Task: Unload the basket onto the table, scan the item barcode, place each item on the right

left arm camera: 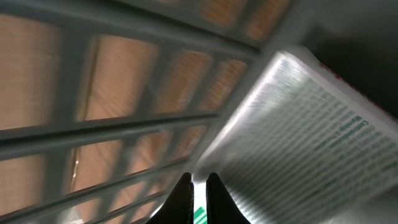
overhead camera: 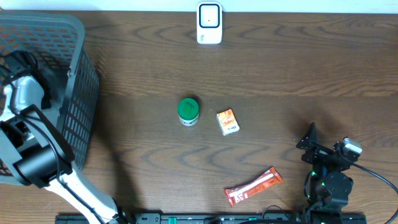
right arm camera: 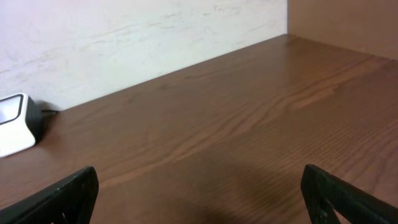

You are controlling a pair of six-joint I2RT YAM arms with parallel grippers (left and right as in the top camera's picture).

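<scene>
Left claw [left arm camera: 199, 190] is down in the basket [overhead camera: 78, 37], pinched shut beside a white packet with green print [left arm camera: 311, 143]. Can't tell if it's got hold of it. Right claw [right arm camera: 199, 193] is wide open and empty. I'd grab an edge so the barcode stays clear for the scanner [overhead camera: 209, 23].

Nothing legible anywhere at this moment. The closest we get is in the left wrist view: the silvery package [left arm camera: 311, 137] carries row upon row of green print, but it's all smeared by blur and not one letter comes through. From overhead, the small orange box [overhead camera: 227, 121] has pale markings on its face, too tiny to read. The red-orange wrapper [overhead camera: 254, 186] shows a white strip of lettering along its length, and that's too small to make out as well.
</scene>
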